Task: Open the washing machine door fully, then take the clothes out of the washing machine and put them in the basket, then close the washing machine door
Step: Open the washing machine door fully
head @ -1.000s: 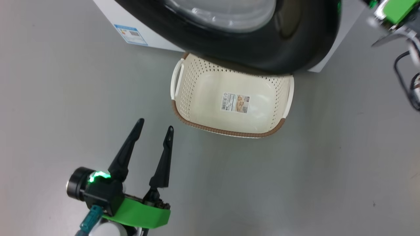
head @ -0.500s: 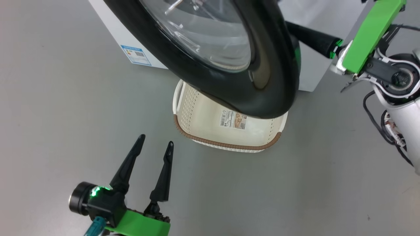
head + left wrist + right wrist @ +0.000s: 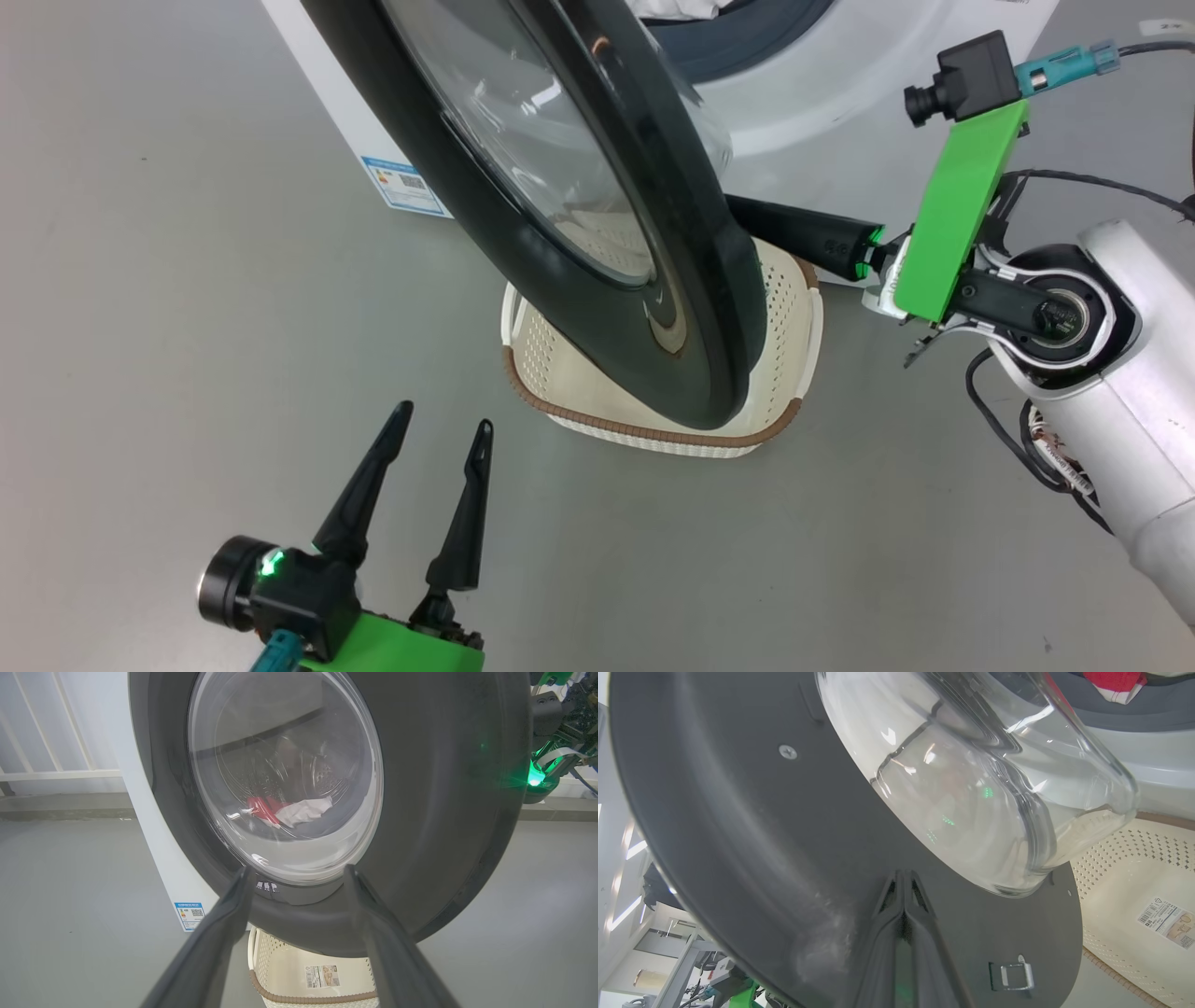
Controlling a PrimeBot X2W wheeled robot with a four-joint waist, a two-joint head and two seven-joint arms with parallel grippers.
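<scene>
**Door half open, laundry in the drum**

The washing machine door (image 3: 551,196) stands swung out from the washing machine (image 3: 822,103), hinged on the robot's left, its black rim hanging over the basket (image 3: 653,435). The basket sits on the grey floor (image 3: 187,327) right in front of the machine, under the door's lower edge. From here I see a label sticker (image 3: 322,975) on its bottom and no garment in it.

The clothes (image 3: 280,809) lie in the drum: a red piece and a white one side by side, seen through the glass bowl from the left wrist view.

The right gripper (image 3: 903,877) reaches in behind the door. Its two dark fingers are pressed flat together with nothing between them, tips at the door's dark inner face just below the glass bulge. I cannot tell whether they touch it. A small metal latch (image 3: 1013,975) sits on that inner face, to one side of the fingers.

The left gripper (image 3: 443,415) is held level in front of the door, well above the floor. Its fingers are spread wide and hold nothing. A small blue label (image 3: 406,185) marks the machine's side.
</scene>
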